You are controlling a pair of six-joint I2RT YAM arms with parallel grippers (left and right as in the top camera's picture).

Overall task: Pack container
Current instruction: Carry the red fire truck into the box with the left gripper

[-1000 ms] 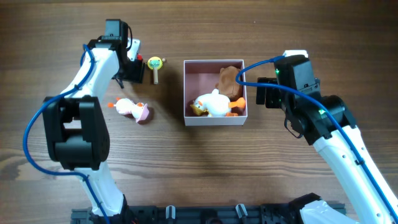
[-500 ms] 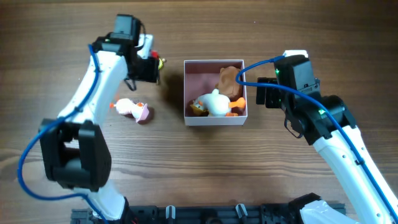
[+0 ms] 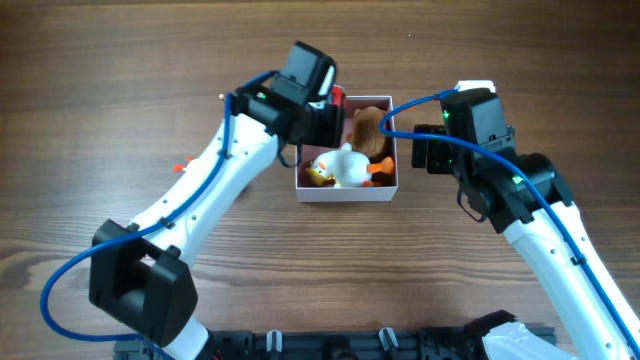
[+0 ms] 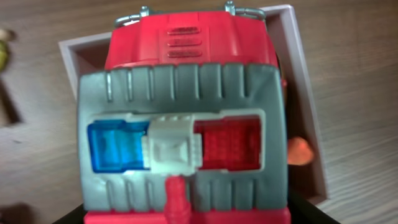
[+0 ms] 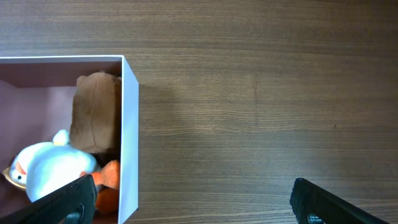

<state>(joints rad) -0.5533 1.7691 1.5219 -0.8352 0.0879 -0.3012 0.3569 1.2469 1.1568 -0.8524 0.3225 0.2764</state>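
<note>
Seen from above, a wooden counter carries the container, a shallow square box with white walls and a pink inside, sitting just above the middle of the frame. It already holds a white duck toy with an orange bill along its lower side and a brown soft toy in its upper right corner, so the free floor is at the upper left. The left arm stretches diagonally from the lower left of the frame to exactly that corner, its left pincer poised over the box rim. The left wrist view is almost filled by a red toy truck with a grey roof panel and a blue and red light bar, hanging in front of the lens with the box walls showing behind it. The fingers themselves are hidden by the truck, but since it hangs in mid-air over the box, the pincer is most likely clamped on it, ready to lower it into the open corner. The right arm waits just beside the right wall of the box, clear of the left arm's path. Its wrist view shows the right pincer with fingers spread wide apart and holding nothing, over bare wood
</note>
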